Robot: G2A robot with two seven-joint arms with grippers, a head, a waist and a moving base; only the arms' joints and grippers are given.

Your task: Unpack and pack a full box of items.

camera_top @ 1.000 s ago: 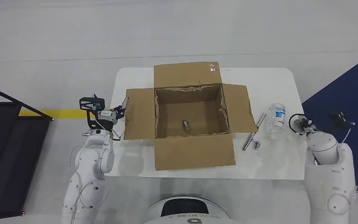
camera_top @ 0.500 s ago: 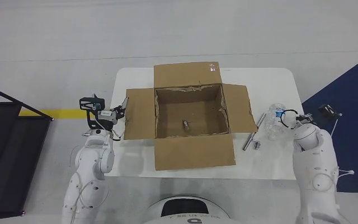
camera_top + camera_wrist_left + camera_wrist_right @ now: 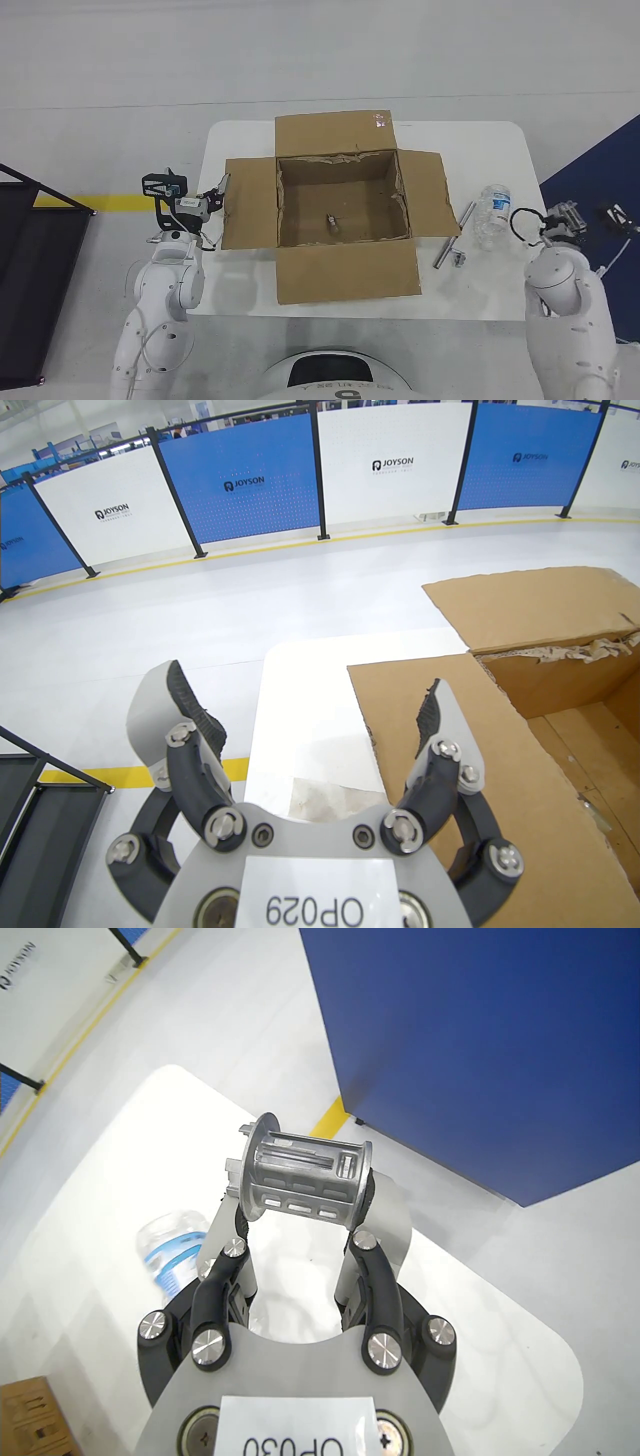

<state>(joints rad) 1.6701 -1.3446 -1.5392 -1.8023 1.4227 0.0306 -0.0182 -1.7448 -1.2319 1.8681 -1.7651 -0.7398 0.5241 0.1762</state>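
An open cardboard box (image 3: 340, 272) stands mid-table with all flaps folded out; one small item (image 3: 332, 223) lies on its floor. At the table's right edge, my right gripper (image 3: 562, 215) (image 3: 305, 1208) is shut on a ribbed metal spool (image 3: 305, 1173), held above the tabletop. A clear water bottle (image 3: 493, 213) (image 3: 170, 1240) lies just left of it. My left gripper (image 3: 218, 193) (image 3: 305, 695) hangs open and empty over the table's left edge, beside the box's left flap (image 3: 450, 740).
A metal rod with a bracket (image 3: 452, 242) lies between the box's right flap and the bottle. The white table (image 3: 480, 290) has bare room in front of the bottle. A black rack (image 3: 30, 260) stands on the floor to the left.
The right arm swung in toward the bottle, then back out to the table's right edge. The left arm, box and bottle have not moved.
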